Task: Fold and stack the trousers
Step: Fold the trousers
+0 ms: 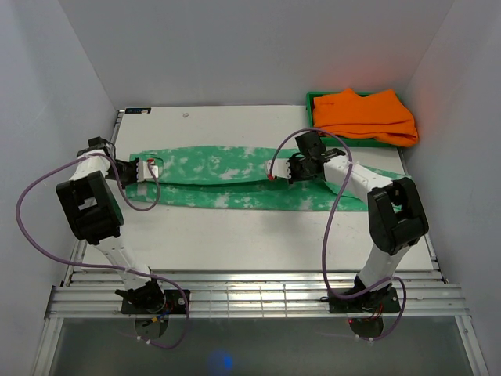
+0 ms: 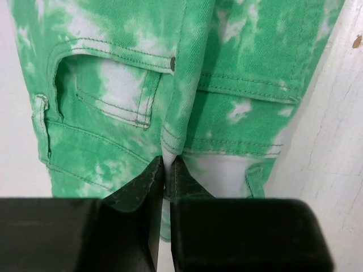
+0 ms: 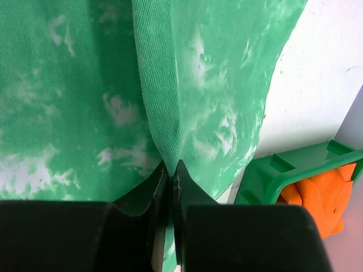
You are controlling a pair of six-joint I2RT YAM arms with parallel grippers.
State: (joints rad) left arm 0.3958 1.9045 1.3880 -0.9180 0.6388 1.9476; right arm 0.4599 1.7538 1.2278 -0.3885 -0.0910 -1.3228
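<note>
Bright, even light from above, shadows soft. Close to the lens the black gripper fingers (image 2: 136,195) blur; the green, white-mottled cloth trousers (image 2: 227,85) just beyond them are sharp

Green trousers (image 1: 227,168) — white tie-dye blotches

The left arm (image 1: 90,205) and the right arm (image 1: 395,215) have white links with bulky black joint housings. A thin purple cable (image 1: 19,207) loops beside each. The fingers (image 2: 139,190) are matte black wedges.
</note>
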